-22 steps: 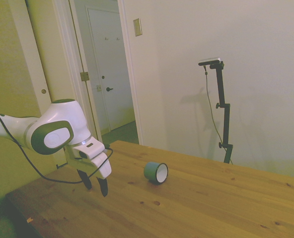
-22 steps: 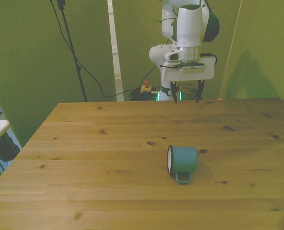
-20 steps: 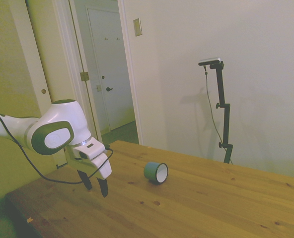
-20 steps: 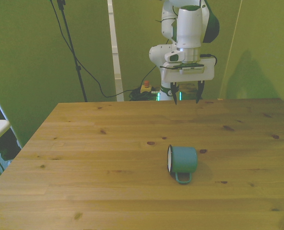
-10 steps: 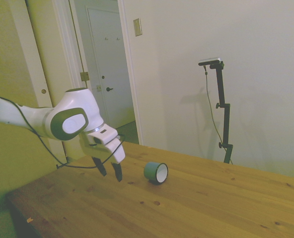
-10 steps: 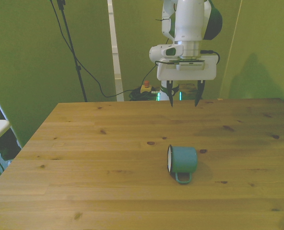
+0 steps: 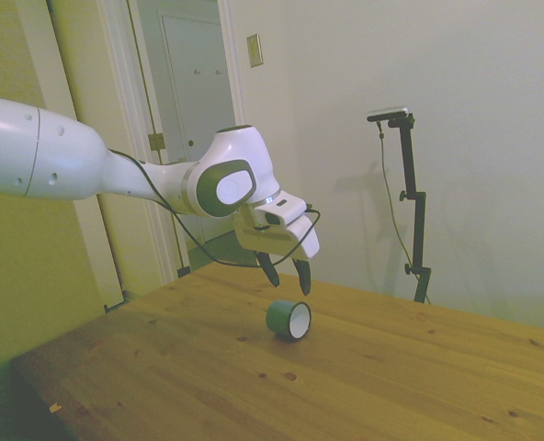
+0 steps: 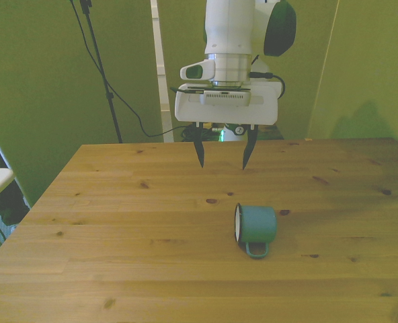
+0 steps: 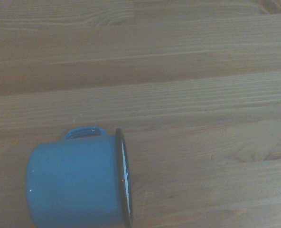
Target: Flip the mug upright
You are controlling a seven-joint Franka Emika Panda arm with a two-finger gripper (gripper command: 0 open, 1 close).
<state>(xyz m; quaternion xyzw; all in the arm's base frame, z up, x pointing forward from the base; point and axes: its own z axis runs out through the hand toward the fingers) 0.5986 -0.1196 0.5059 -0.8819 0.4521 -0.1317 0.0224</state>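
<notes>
The small teal mug lies on its side on the wooden table. Its white-lined mouth faces the front view's left and its loop handle rests flat on the table toward the near edge. In the side view the mug shows its white inside. My gripper hangs open above the table, behind the mug and a little toward the front view's left, with nothing between its fingers. In the side view the gripper hovers just above the mug. The wrist view shows the mug close up on the planks.
The table's far edge lies just behind the gripper. A door frame and a wall stand beyond the table in the side view. Cables hang behind the table in the front view.
The arm has swung out from the table's far edge toward the mug, so the open gripper now hangs over the table near it. The mug has not moved.
</notes>
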